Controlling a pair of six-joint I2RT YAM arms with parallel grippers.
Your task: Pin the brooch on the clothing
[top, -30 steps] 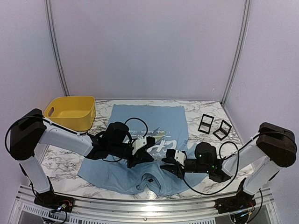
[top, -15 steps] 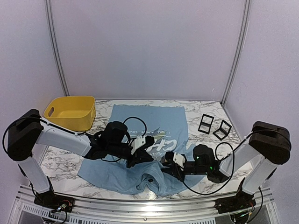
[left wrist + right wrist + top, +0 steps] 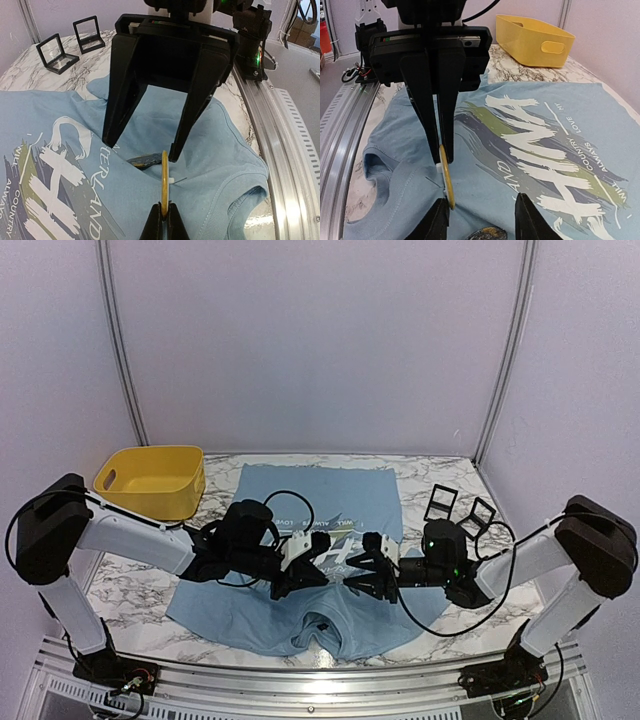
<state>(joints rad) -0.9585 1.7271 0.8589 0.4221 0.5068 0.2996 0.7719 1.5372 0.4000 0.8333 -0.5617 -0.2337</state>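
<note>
The light blue T-shirt (image 3: pixel 340 502) lies flat on the table, its white lettering showing in the right wrist view (image 3: pixel 530 150) and the left wrist view (image 3: pixel 235 150). My left gripper (image 3: pixel 320 562) (image 3: pixel 164 216) is shut on a thin yellow round brooch (image 3: pixel 164 180) (image 3: pixel 446 177), held on edge just above the shirt's chest, its pin sticking out sideways. My right gripper (image 3: pixel 352 575) (image 3: pixel 482 215) (image 3: pixel 142 145) is open and faces the left one, with one finger right beside the brooch's rim. A small dark flat piece (image 3: pixel 145 161) (image 3: pixel 492 233) lies on the shirt between the right fingers.
A yellow bin (image 3: pixel 152 480) (image 3: pixel 535 40) stands at the back left. Two black square frames (image 3: pixel 440 505) (image 3: pixel 477 517) stand at the right, also in the left wrist view (image 3: pixel 57 52). A metal rail (image 3: pixel 280 140) runs along the near edge, by the shirt's collar.
My right gripper has moved from near the collar, away from the near edge, to the brooch. My left gripper has stayed put with the brooch.
</note>
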